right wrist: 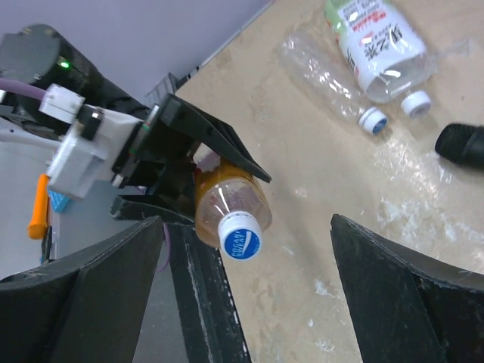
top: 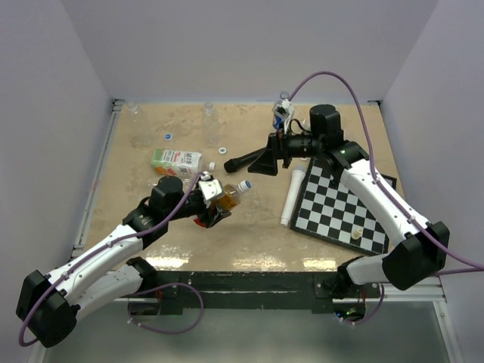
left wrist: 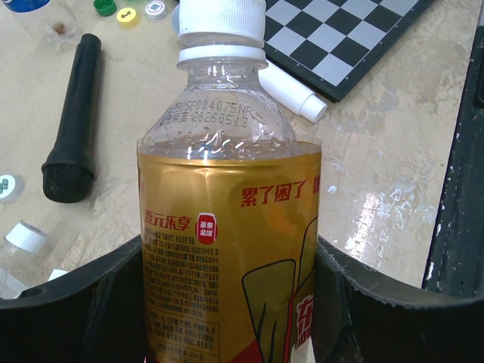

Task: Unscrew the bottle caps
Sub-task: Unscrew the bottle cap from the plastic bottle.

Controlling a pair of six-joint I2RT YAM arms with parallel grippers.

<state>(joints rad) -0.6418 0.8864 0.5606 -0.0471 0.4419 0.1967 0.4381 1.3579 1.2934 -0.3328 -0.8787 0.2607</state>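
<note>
My left gripper (top: 214, 203) is shut on an amber bottle (top: 229, 198) with a gold and red label and holds it above the table, tilted. Its white cap with a blue top (top: 244, 185) points toward the right arm. In the left wrist view the bottle (left wrist: 227, 227) fills the space between my fingers (left wrist: 68, 302), with the cap (left wrist: 219, 23) at the top. My right gripper (top: 261, 161) is open and empty, apart from the bottle. In the right wrist view the cap (right wrist: 240, 234) faces the camera between the open gripper (right wrist: 246, 302) fingers, at a distance.
A black microphone (top: 238, 161) lies under the right gripper. A white tube (top: 291, 195) lies beside a chessboard (top: 344, 204). A green-labelled bottle (top: 175, 159) and a clear bottle (right wrist: 325, 76) lie at the left. Loose caps (top: 167, 137) lie on the table.
</note>
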